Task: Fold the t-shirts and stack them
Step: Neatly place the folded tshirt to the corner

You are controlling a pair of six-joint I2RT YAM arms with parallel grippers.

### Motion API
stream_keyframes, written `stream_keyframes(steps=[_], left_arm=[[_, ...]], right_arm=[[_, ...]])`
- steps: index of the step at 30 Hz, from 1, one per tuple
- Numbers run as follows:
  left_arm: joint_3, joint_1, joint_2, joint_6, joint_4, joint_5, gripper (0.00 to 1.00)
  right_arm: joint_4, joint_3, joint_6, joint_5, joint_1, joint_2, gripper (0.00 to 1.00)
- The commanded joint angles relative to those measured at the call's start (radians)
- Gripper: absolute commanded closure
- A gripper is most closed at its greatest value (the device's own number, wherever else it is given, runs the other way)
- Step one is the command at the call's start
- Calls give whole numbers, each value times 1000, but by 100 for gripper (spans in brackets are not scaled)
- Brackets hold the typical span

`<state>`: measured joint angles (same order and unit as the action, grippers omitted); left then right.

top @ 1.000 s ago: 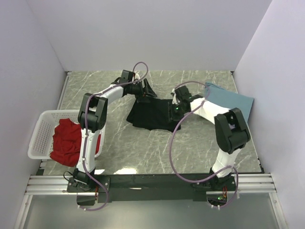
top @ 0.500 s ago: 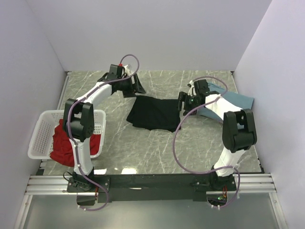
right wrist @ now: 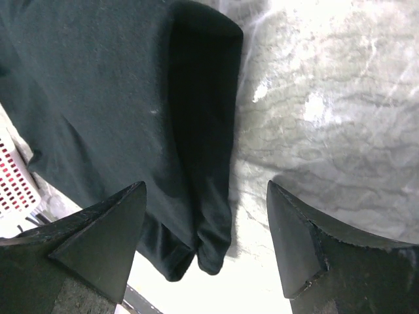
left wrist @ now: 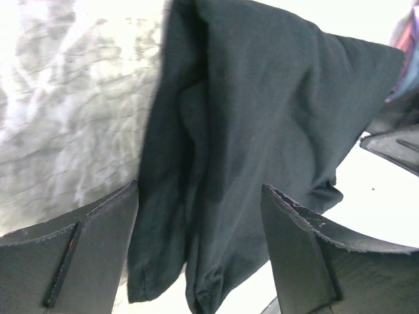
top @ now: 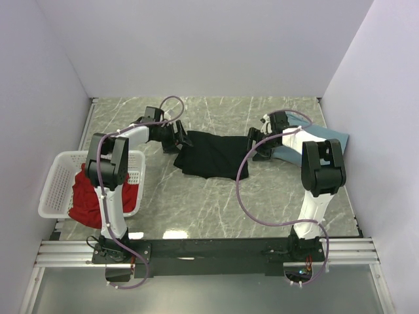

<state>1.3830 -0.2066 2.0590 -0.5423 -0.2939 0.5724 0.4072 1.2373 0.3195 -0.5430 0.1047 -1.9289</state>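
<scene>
Left gripper (left wrist: pixel 200 191) gapes wide beside creased, soft black t-shirt (left wrist: pixel 262 104).

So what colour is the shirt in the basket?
Red. The shirt in the white latticed basket shows best in the top external view.

t-shirt (top: pixel 213 154) on table (top: pixel 196 203) (second t-shirt (top: pixel 90 196) in basket (top: pixel 55 182), left)
</scene>
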Motion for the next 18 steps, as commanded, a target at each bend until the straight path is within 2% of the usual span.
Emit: stream_keyframes(steps=[1,6,18], left_arm=[[-22,-8,24,7,41,58,19],[-65,-13,17,1,48,83,21],[-78,-39,39,19,32,187,35]], right_arm=[[-33,22,-10,-15,-2,-27,19],[-59,-4,3,-51,-3,-68,20],[-136,-99,53,-92,23,-77,20]])
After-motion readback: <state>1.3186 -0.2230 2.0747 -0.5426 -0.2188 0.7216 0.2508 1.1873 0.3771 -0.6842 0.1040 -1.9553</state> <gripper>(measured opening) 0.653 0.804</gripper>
